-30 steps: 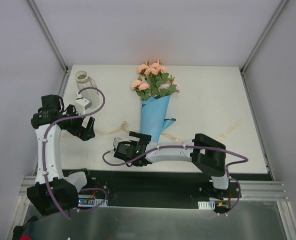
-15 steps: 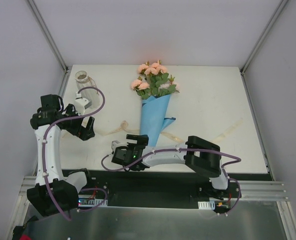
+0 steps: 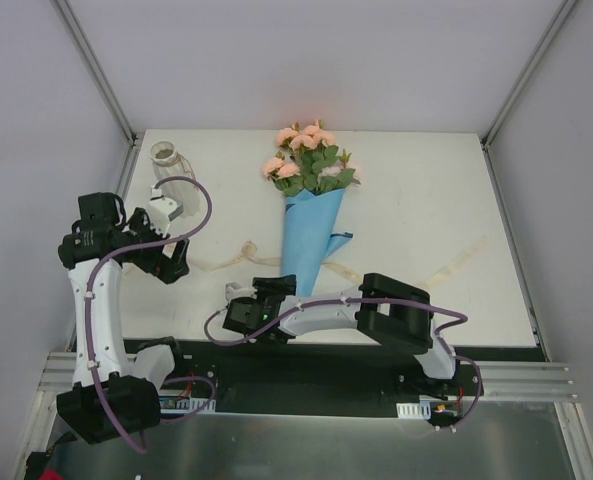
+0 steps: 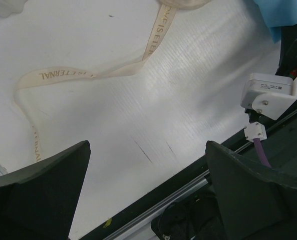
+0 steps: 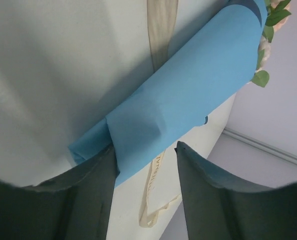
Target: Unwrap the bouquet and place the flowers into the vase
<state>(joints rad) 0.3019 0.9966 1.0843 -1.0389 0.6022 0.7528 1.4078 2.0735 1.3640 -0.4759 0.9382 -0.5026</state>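
Two jaws stand around the narrow end of the bouquet [image 3: 307, 215]

The bouquet lies on the table [image 3: 426, 200], near its middle. The flowers [image 3: 304, 158] are toward the far edge and the blue paper cone [image 5: 188, 95] points toward the arms. The right gripper [image 5: 144, 150] is at the narrow end of this cone. Its fingers [image 5: 83, 195] are apart, one on each side of the paper. One finger touches the paper edge, and beside the other a small gap shows, so the paper is not clamped. The left gripper [image 4: 145, 150] hovers above the left part of the table, jaws wide apart, holding nothing. Under it a cream ribbon [image 4: 153, 47] with printed letters lies loose on the table. The vase [image 3: 165, 155] is at the far left corner, partly hidden by the left arm [image 3: 91, 290], well apart from the bouquet.
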